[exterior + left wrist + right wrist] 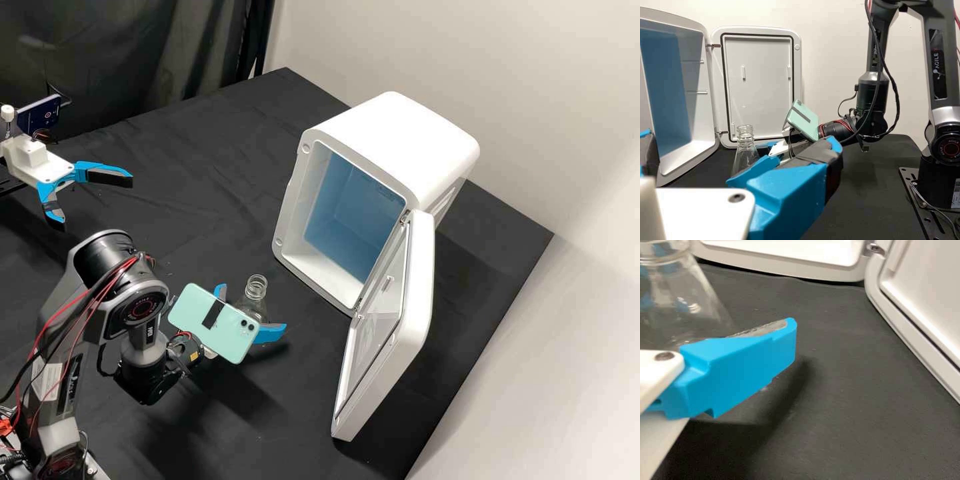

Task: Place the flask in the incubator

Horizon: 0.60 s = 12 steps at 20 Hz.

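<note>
High view: right end effector (252, 310) spread wide around flask (255, 288), left end effector (93, 199) likewise wide.

White incubator (400, 140), blue inside; clear flask (254, 293)

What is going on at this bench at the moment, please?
The right gripper is down at the clear flask, which stands upright on the black bench in front of the white incubator. The incubator's door is wide open, and the flask is not yet inside. The left gripper is open and holds nothing, off to the side.
</note>
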{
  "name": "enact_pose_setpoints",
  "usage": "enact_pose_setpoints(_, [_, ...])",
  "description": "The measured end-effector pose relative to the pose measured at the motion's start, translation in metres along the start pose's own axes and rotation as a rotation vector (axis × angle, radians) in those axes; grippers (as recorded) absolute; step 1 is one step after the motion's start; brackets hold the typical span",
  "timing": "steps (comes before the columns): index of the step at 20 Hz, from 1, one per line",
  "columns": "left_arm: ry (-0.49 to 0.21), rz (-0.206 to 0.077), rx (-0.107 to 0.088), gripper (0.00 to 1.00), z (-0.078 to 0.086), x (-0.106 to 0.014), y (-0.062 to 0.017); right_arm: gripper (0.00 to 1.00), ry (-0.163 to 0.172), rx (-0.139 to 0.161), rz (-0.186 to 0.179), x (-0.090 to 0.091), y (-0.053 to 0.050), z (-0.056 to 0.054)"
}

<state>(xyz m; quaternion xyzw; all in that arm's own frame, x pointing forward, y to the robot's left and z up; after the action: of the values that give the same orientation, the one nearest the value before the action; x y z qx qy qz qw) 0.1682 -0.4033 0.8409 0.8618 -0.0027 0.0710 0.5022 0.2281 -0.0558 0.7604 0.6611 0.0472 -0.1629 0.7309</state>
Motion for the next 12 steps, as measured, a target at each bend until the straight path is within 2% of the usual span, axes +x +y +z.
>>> enact_pose_setpoints(2, [0.0, 0.0, 0.0, 1.0, 0.0, 0.0, 0.0, 1.0, -0.001, 0.001, 0.01, -0.0007, 0.0021, 0.0003])
enact_pose_setpoints(9, [0.0, 0.0, 0.0, 1.0, 0.0, 0.0, 0.0, 1.0, 0.0, 0.0, 0.011, -0.0008, 0.0024, 0.0001])
enact_pose_setpoints(10, [0.0, 0.0, 0.0, 1.0, 0.0, 0.0, 0.0, 0.0, 0.003, -0.002, 0.012, -0.0012, 0.0032, 0.0003])
enact_pose_setpoints(12, [0.0, 0.0, 0.0, 1.0, 0.0, 0.0, 0.0, 0.0, 0.021, 0.0, 0.016, -0.0027, 0.0063, -0.0011])
